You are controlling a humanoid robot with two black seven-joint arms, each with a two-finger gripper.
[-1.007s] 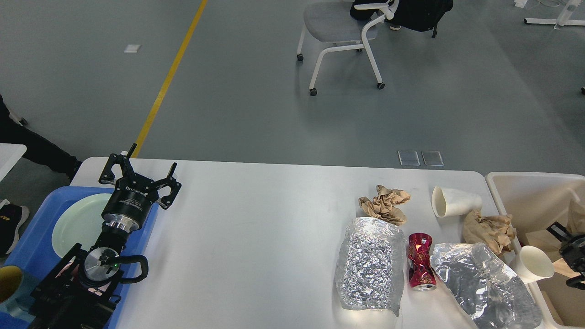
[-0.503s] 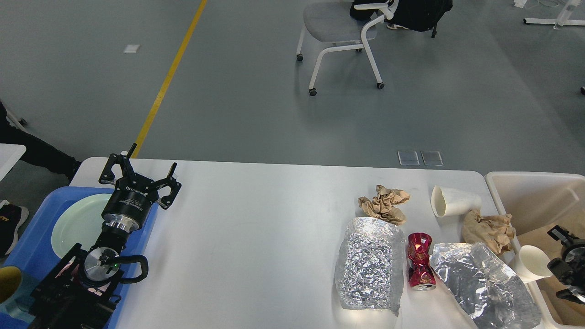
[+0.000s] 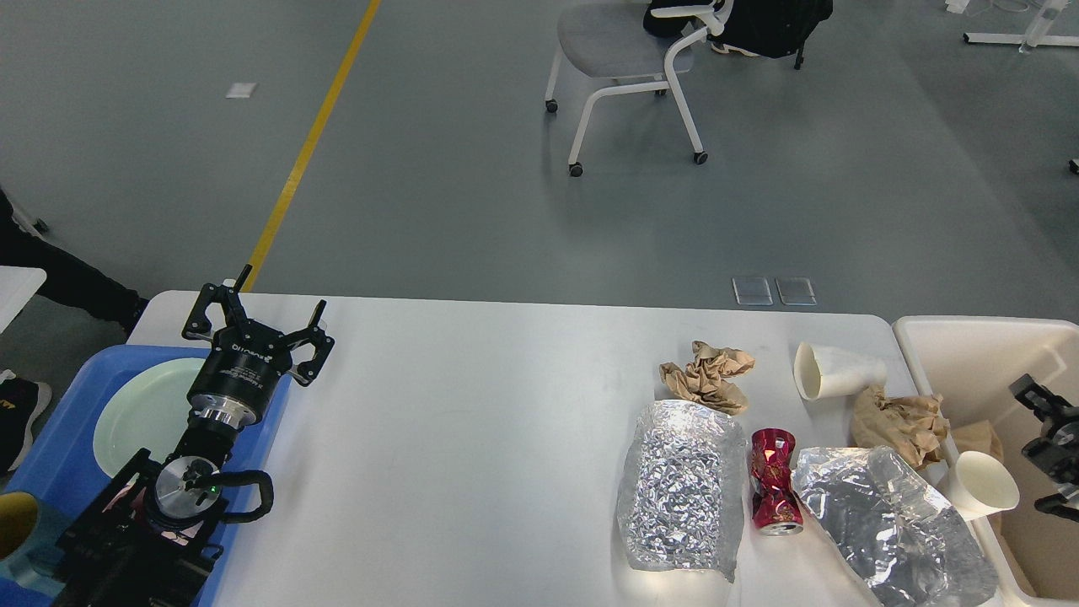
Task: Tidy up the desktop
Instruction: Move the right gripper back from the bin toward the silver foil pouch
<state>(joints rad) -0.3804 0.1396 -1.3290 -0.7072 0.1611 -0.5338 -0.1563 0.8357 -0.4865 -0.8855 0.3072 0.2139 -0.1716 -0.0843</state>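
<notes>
My left gripper (image 3: 253, 316) is hovering with its fingers spread over the bench's (image 3: 472, 438) far-left corner, just beyond the pale plate (image 3: 139, 409) in the blue tray (image 3: 63, 455). My right gripper (image 3: 1049, 438) is hanging over the cream bin (image 3: 952, 350) beside the bench's right edge; its fingers are open. Crumpled paper (image 3: 706, 377), foil bags (image 3: 681, 491), a crushed red can (image 3: 775, 480) and a tipped cup (image 3: 834, 371) are lying near that bin.
</notes>
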